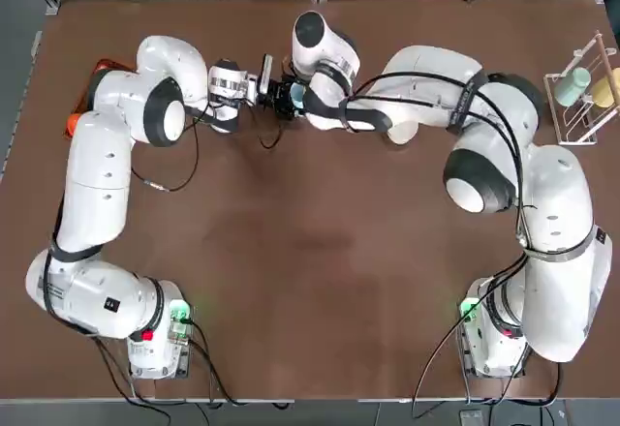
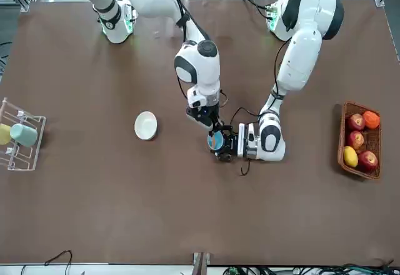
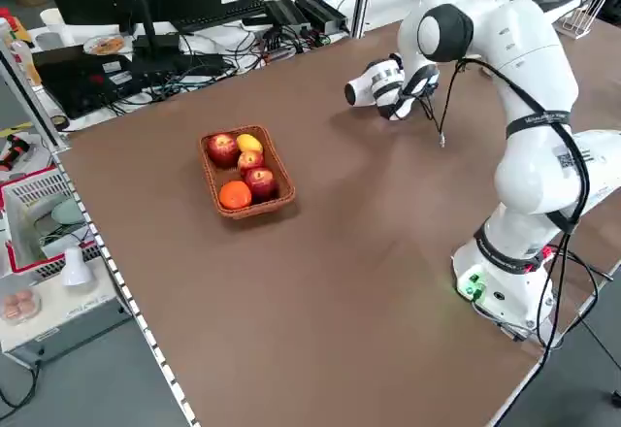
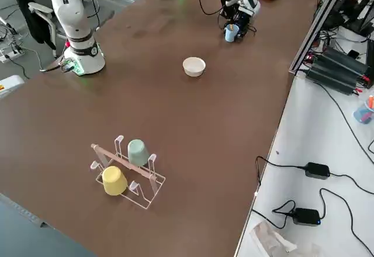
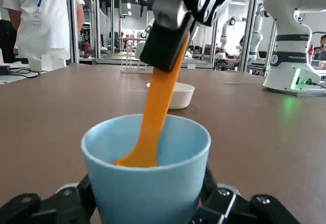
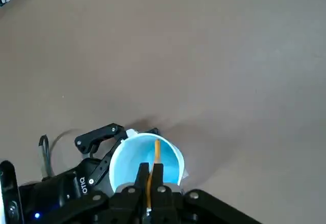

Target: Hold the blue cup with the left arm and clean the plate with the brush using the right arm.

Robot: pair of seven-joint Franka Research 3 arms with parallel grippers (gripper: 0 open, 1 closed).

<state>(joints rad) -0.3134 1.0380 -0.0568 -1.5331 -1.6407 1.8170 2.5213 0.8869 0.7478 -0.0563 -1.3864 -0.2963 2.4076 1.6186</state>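
The right pincer [image 6: 152, 179] hangs directly above the blue cup [image 5: 147, 158], pinched tight on the top of the brush [image 5: 153, 127], whose long axis runs steeply down from the fingers, leaning a little, with its lower end inside the cup. The left pincer [image 2: 226, 144] lies level just above the desk [image 1: 310, 281] and clasps the cup from the side, its fingers set around the cup's lower wall. The plate [image 2: 145, 125] sits on the desk well apart from both pincers, out on the right arm's side, so the right pincer is the nearer one; judging from this, the brush must first come up along its own slanted axis to clear the rim, then travel sideways to the plate. The cup is smooth light-blue plastic, a tapering round tumbler with a thin rim. The brush handle is flat, glossy orange and slender; its working end is hidden in the cup. The plate is a shallow, cream-white, bowl-like round with a glazed look; the desk is matte brown.
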